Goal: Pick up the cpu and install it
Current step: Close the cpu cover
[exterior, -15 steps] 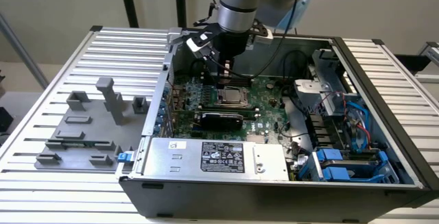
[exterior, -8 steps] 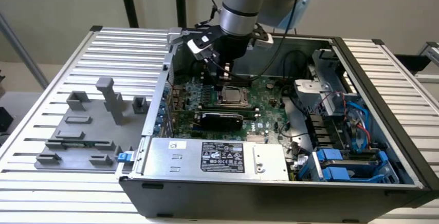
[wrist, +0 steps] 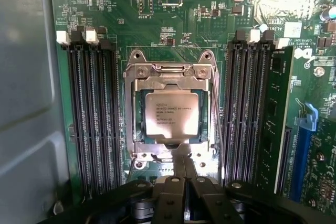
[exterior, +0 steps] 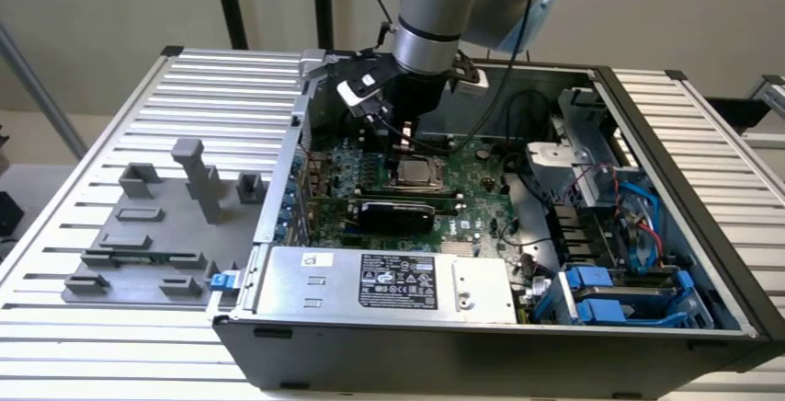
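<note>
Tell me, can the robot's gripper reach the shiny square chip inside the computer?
Probably yes. The shut gripper hangs right beside the cpu, whose top lies bare inside its metal frame; nothing sits between them.

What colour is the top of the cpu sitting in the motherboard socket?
Silvery-grey metal with dark printed lettering. The cpu shows best in the wrist view.

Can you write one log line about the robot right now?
gripper: shut, empty | cpu: lying in socket frame on motherboard | gripper tips: at frame's edge beside cpu
</note>
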`<state>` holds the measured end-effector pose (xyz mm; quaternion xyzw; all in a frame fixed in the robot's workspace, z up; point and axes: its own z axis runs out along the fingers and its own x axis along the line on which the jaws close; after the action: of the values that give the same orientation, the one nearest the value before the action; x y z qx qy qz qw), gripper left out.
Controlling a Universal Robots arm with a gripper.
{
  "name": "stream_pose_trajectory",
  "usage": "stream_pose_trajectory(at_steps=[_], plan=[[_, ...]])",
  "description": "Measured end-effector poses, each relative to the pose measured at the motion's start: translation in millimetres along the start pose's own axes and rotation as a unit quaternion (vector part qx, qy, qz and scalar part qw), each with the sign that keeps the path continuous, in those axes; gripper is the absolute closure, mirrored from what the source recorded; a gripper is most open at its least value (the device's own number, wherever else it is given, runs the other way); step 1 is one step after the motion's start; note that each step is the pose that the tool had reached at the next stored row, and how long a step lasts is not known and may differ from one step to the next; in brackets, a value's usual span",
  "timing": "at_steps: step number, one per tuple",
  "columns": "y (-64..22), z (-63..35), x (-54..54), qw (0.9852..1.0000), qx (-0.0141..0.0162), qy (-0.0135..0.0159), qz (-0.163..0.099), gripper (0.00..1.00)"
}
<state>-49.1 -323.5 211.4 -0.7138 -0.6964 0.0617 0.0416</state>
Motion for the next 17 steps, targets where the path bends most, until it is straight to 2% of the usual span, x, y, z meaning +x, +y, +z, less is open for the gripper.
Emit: stream_pose_trajectory(at_steps=[5,10,14,17], plan=[[1.5,8.7,0.2,1.0,0.0015,-0.0001,0.0,0.89],[1.8,10.0,0.3,1.0,0.0035,-0.0001,0.0,0.89],[0.1,1.0,0.0,1.0,0.004,-0.0001,0.0,0.89],[-4.3,-5.7,-0.3,1.0,0.004,-0.0001,0.0,0.89]])
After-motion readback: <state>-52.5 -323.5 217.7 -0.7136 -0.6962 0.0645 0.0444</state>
